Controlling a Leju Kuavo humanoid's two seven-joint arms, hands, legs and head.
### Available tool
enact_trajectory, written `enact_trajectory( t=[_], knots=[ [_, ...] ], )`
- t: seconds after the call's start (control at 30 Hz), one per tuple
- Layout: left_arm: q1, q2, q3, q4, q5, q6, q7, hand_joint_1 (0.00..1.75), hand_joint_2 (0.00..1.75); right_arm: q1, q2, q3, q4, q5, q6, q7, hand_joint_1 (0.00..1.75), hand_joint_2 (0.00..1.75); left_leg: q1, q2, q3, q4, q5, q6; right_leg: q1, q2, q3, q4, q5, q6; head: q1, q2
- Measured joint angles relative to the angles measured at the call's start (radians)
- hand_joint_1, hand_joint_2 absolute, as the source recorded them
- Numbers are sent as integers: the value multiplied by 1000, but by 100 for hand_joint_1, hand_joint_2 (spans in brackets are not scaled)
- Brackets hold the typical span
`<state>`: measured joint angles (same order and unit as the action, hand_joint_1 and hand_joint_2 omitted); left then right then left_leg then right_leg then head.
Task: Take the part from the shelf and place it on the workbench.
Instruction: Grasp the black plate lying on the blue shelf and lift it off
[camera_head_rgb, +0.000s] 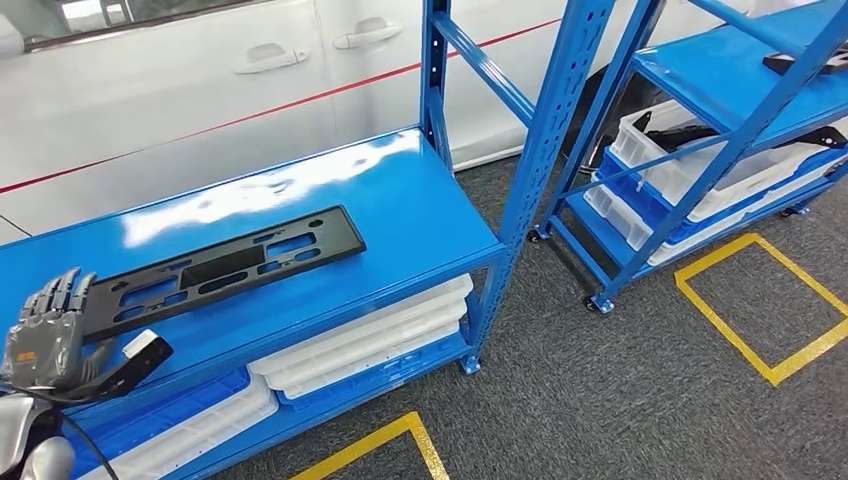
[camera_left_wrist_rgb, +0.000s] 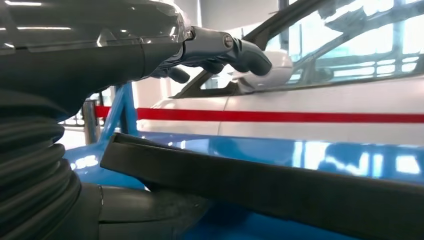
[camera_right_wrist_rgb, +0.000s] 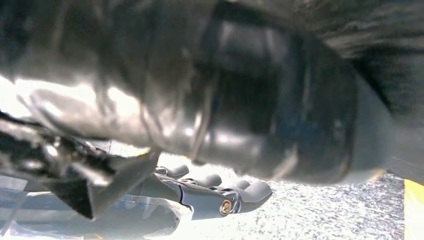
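The step in hand looked like the reach for the part: the long black slotted panel (camera_head_rgb: 225, 265) lay flat on the blue shelf top (camera_head_rgb: 420, 215), not yet lifted. The left hand (camera_head_rgb: 45, 330) hovered upright at the panel's near end, fingers apart and holding nothing; in the left wrist view its fingers (camera_left_wrist_rgb: 240, 50) stood above the panel's dark edge (camera_left_wrist_rgb: 260, 182), clear of it. The next move probably called for lowering and closing on that end. The right hand (camera_right_wrist_rgb: 220, 197) hung over grey carpet, fingers loosely spread and holding nothing.
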<state>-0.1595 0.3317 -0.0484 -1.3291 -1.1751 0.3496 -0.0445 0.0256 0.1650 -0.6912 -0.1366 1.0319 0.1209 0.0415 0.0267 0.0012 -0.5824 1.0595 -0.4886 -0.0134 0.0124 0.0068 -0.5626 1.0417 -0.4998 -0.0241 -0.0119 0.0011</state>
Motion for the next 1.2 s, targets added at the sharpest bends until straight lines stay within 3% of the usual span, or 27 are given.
enact_trajectory(
  t=[0.13,0.2,0.27,0.33,0.37,0.4,0.47,0.57,0.63,0.7,0.77,0.8,0.83,0.87,0.97,1.0,1.07,1.1,1.17,1.2],
  knots=[
    [-33,-6,-26,48,-9,1,-11,0,175,-1,-2,0,0,0,1,2,0,0,1,-3,-3,-3,3,27,0,0,-11,25,-17,13,0,0],
    [-51,-14,-41,76,-8,4,-13,0,175,-1,-3,0,0,1,1,3,0,0,2,-1,-4,-5,5,35,-4,-1,-49,109,-67,25,0,0],
    [-64,-21,-53,103,-2,8,-14,0,175,-1,-4,0,0,1,2,0,0,0,0,1,-5,-5,5,38,-6,-1,-109,229,-118,32,0,0],
    [-74,-28,-61,130,12,9,-17,0,175,-1,-5,0,0,1,2,-3,0,0,-2,1,-4,-5,4,39,-5,-1,-129,268,-113,30,0,0],
    [-79,-31,-63,142,23,8,-21,0,175,-1,-5,0,0,1,2,-3,0,0,-4,0,-2,-5,4,40,-3,-1,-111,232,-83,25,0,0],
    [-83,-33,-64,152,34,7,-26,0,175,-1,-5,0,0,2,3,-2,0,0,-6,-1,0,-5,4,40,0,-1,-80,168,-46,17,0,0],
    [-90,-37,-66,176,51,8,-39,0,175,-2,-6,1,0,5,4,-1,0,0,-9,-3,1,-7,4,38,8,-1,-21,45,1,-3,0,0],
    [-97,-41,-71,210,57,14,-55,0,175,0,-7,3,0,9,8,-2,0,0,-10,-3,3,-19,12,26,15,-1,-2,-8,9,-18,0,0],
    [-103,-42,-77,224,54,14,-61,0,175,0,-7,4,1,12,12,-3,0,87,-12,-3,7,-20,6,17,6,-3,10,-33,21,-22,0,0],
    [-107,-43,-81,240,45,13,-62,0,175,-1,-7,4,1,13,13,-3,0,175,-13,-3,-18,41,-36,10,-1,-5,21,-57,35,-26,0,0],
    [-108,-42,-87,254,21,12,-60,0,175,-1,-8,4,1,14,12,-4,0,175,-12,-3,-74,162,-95,4,0,-6,19,-58,38,-30,0,0],
    [-109,-42,-94,259,5,13,-58,0,175,-1,-10,4,1,14,12,-4,0,175,-12,-3,-96,210,-110,2,1,-6,17,-55,37,-30,0,0],
    [-111,-42,-101,264,-12,14,-55,0,175,-1,-11,4,1,14,11,-4,0,175,-12,-3,-103,225,-105,-1,1,-6,16,-52,35,-29,0,0],
    [-115,-42,-109,267,-27,14,-52,0,175,-1,-13,4,0,14,11,-4,0,175,-12,-2,-92,203,-82,-2,2,-6,16,-48,33,-28,0,0],
    [-130,-41,-129,271,-48,14,-48,0,175,-2,-17,4,0,14,11,-6,0,175,-12,-2,-1,23,-2,6,3,-6,14,-28,21,-17,0,0],
    [-134,-40,-134,272,-53,14,-47,0,175,-3,-19,4,0,14,11,-7,0,175,-13,-2,16,-12,6,12,5,-6,11,-22,17,-12,0,0],
    [-143,-39,-144,272,-66,12,-43,0,175,-2,-22,4,-1,14,11,-8,0,175,-17,-4,23,-29,6,25,6,-6,8,-17,15,-4,0,0],
    [-146,-38,-150,272,-75,11,-41,0,175,-2,-24,4,-1,14,13,-5,0,175,-17,-4,24,-31,8,28,7,-6,9,-19,15,-9,0,0],
    [-156,-37,-164,272,-94,4,-35,0,175,-2,-25,4,-1,11,26,12,0,175,-17,-4,25,-35,12,29,10,-6,9,-21,15,-29,0,0],
    [-162,-37,-174,272,-107,-3,-32,0,175,-3,-26,4,0,9,33,23,0,131,-17,-4,25,-36,13,29,11,-6,10,-22,16,-39,0,0]
  ],
)
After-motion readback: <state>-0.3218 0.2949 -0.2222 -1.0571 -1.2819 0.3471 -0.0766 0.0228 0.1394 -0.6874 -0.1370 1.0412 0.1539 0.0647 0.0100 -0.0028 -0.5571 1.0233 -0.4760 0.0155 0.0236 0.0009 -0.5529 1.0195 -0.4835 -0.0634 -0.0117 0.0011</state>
